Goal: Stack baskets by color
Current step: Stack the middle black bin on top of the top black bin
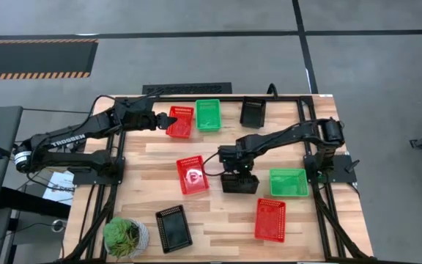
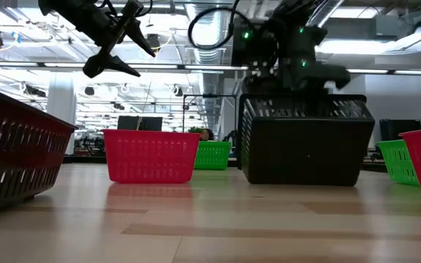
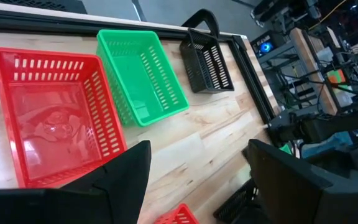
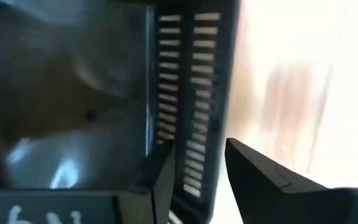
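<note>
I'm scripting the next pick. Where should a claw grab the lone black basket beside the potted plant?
Take the black basket by one long side wall, coming straight down from above. It sits flat, open side up, with bare wood around it, so one finger can drop inside the thin rim and one outside. The potted plant crowds its left.
</note>
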Controlling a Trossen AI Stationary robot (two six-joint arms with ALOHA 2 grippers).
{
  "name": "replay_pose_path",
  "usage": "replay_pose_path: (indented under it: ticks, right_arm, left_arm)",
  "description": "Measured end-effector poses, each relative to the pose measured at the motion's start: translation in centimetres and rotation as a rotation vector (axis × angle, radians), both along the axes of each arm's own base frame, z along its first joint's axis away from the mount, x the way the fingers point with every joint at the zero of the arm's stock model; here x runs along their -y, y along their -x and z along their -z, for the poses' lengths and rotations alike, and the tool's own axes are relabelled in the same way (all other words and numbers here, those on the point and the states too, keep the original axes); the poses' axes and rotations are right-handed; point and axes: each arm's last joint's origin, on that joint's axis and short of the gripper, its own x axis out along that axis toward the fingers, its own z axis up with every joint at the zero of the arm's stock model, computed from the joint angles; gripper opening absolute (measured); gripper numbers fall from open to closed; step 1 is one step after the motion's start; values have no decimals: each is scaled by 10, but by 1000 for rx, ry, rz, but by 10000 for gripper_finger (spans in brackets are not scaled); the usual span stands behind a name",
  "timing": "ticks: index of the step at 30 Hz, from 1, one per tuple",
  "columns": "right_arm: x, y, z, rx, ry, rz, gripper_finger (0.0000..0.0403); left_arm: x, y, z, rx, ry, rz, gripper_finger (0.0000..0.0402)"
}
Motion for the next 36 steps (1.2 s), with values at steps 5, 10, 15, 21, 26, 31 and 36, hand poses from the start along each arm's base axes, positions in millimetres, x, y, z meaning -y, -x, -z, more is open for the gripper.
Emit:
replay_pose_path:
  ticks: [5,10,15,21,26,31,36]
  right_arm:
    - [2,10,-33,46,-4,56,170]
    - [-7,20,-61,139,-13,55,181]
    - [-18,19,-60,143,-15,21,195]
    - [-30,7,-32,65,-41,20,233]
    - [-31,1,-20,44,-72,28,249]
    - [-38,-5,-16,89,-76,10,243]
    - [-41,-6,-9,63,-84,47,207]
  left_arm:
    - [0,0,0,-3,-6,4,256]
    - [0,0,0,-6,-7,3,256]
    - [0,0,0,-6,-9,0,256]
    - [0,0,0,-7,-7,0,256]
    - [0,1,2,-28,5,-1,256]
    - [1,2,4,-40,27,-4,256]
    - [1,3,5,-49,33,-2,256]
